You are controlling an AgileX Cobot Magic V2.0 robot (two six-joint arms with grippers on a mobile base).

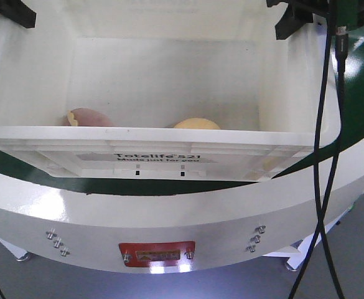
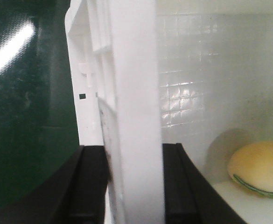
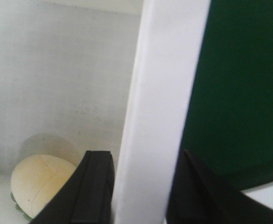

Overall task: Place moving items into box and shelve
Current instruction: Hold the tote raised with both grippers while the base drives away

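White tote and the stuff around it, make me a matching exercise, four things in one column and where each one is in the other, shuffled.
Things:
1. pinkish-brown plush
2. yellow plush
3. left claw
4. right claw

Places:
A. clamped on the right wall of the white tote
B. inside the tote, left side
C. clamped on the tote's left wall
D. inside the tote, near the middle

Pairs: 1-B, 2-D, 3-C, 4-A.

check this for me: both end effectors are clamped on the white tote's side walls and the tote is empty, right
Not empty: the front view shows a pinkish-brown plush toy and a yellow-orange plush toy inside the tote. The rest stands: the left end effector and right end effector each clamp a side wall.
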